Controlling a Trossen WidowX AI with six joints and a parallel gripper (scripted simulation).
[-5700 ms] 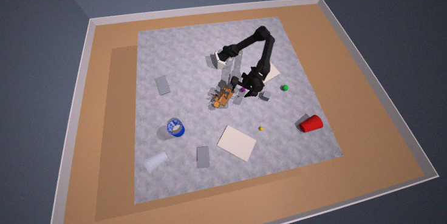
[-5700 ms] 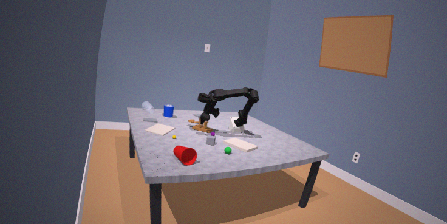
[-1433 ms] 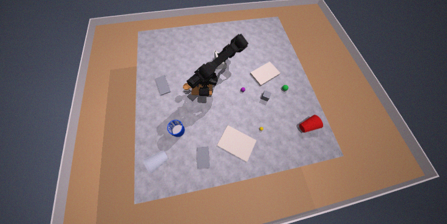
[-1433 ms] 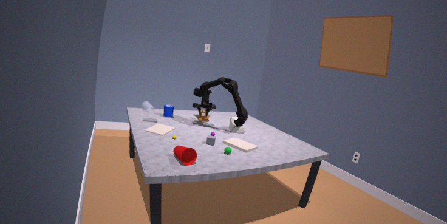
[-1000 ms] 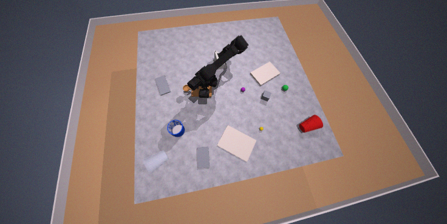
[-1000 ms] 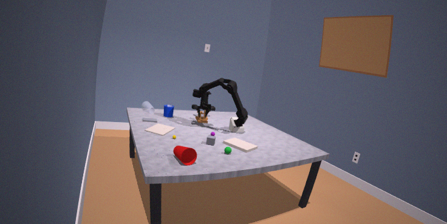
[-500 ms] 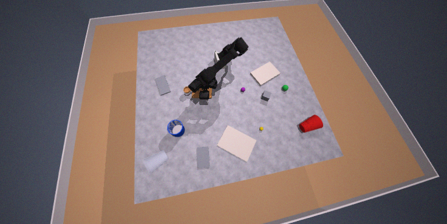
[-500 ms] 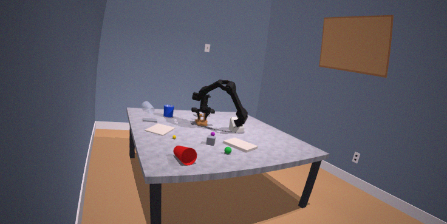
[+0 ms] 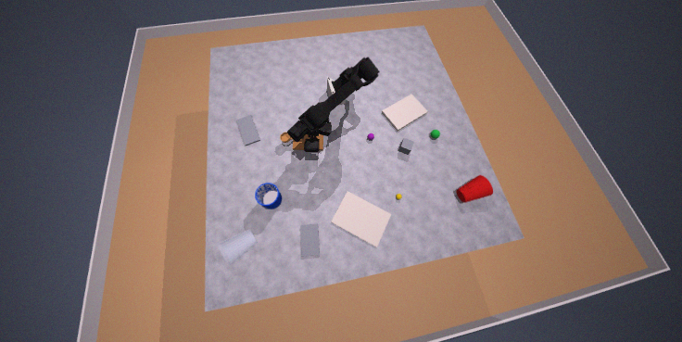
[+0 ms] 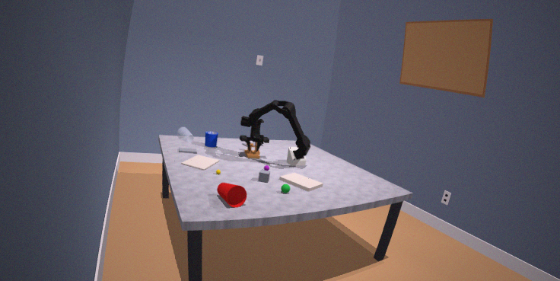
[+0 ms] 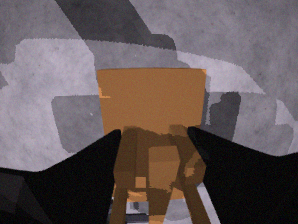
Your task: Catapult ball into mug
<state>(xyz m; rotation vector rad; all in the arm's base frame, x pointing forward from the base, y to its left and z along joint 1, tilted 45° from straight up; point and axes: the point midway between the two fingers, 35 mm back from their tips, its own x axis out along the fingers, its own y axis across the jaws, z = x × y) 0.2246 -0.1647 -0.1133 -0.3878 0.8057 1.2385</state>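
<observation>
The wooden catapult (image 9: 296,143) (image 10: 252,153) (image 11: 152,110) stands near the middle of the table. My gripper (image 9: 312,142) (image 10: 253,144) (image 11: 154,133) points straight down and is shut on the catapult's upright frame. The spoon end (image 9: 284,137) sticks out to the left, not toward the blue mug (image 9: 268,195) (image 10: 211,138), which stands upright near the table's far left side. I cannot tell whether a ball is in the spoon. A purple ball (image 9: 370,136) (image 10: 266,167), a yellow ball (image 9: 398,196) (image 10: 217,171) and a green ball (image 9: 435,133) (image 10: 285,188) lie loose on the table.
A red cup (image 9: 474,189) (image 10: 231,194) and a clear glass (image 9: 236,245) (image 10: 185,133) lie on their sides. Two pale boards (image 9: 404,110) (image 9: 360,218), two flat grey plates (image 9: 247,130) (image 9: 309,240) and a small grey cube (image 9: 405,145) (image 10: 264,176) are spread over the table.
</observation>
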